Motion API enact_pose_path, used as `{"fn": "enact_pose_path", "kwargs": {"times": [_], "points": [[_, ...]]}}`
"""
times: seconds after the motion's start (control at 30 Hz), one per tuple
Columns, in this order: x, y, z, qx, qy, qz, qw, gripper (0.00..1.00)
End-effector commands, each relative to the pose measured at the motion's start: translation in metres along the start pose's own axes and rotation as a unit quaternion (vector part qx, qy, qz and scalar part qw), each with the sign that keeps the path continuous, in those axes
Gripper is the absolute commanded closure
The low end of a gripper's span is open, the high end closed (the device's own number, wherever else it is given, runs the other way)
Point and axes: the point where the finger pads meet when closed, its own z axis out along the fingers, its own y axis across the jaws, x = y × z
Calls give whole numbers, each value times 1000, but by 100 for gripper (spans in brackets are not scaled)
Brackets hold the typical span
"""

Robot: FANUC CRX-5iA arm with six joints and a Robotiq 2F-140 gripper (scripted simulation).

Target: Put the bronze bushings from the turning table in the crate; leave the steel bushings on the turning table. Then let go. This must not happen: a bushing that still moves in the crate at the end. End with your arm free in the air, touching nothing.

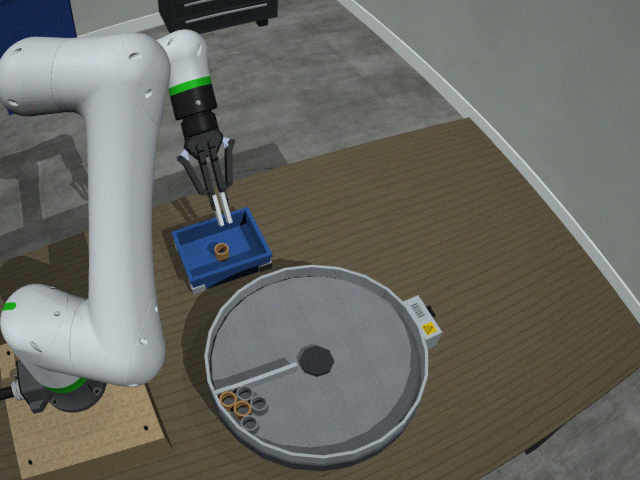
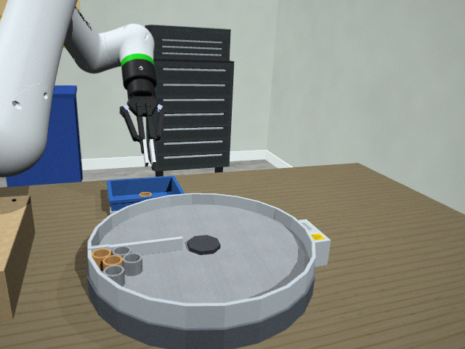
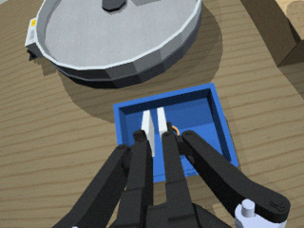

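My gripper [image 1: 225, 223] [image 2: 150, 163] [image 3: 155, 118] is partly open with nothing between its white fingertips. It hangs above the blue crate [image 1: 230, 269] [image 2: 123, 203] [image 3: 199, 119]. One bronze bushing [image 1: 222, 256] [image 2: 145, 194] [image 3: 176, 129] stands in the crate, partly hidden by a finger in the wrist view. On the grey turning table [image 1: 361, 320] [image 2: 244, 270] [image 3: 119, 38], two bronze bushings [image 1: 227, 407] [image 2: 99, 259] stand near the rim beside the divider. Close against them are three steel bushings [image 1: 260, 411] [image 2: 133, 267].
A thin divider [image 1: 258, 377] [image 2: 161, 246] runs from the turning table's rim towards its dark hub [image 1: 316, 360] [image 2: 203, 244]. A control box [image 1: 423, 322] [image 2: 322, 249] juts from the rim. The crate stands close behind the turning table. The arm's wooden base [image 1: 93, 434] is at the left.
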Motion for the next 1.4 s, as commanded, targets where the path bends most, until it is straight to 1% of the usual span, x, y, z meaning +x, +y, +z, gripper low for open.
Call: {"fn": "enact_pose_path", "kwargs": {"times": [0.0, 0.1, 0.17, 0.23, 0.33, 0.43, 0.73, 0.8, 0.83, 0.93, 1.1, 1.13, 1.37], "points": [[1, 0, 1, 0, 0, 0, 1000, 94], [14, 5, 12, 0, 0, 0, 1000, 94], [34, 12, 29, 0, 0, 0, 1000, 94], [34, 12, 29, 0, 0, 0, 1000, 94], [84, 29, 71, 0, 0, 0, 1000, 94], [111, 39, 93, 0, 0, 0, 1000, 94], [205, 73, 174, 0, 0, 0, 1000, 94], [205, 73, 174, 0, 0, 0, 1000, 94], [236, 84, 199, 0, 0, 0, 1000, 94], [262, 93, 221, 0, 0, 0, 1000, 94], [319, 107, 264, 0, 0, 0, 1000, 94], [327, 108, 270, 0, 0, 0, 1000, 94], [327, 108, 270, 0, 0, 0, 1000, 94]]}}
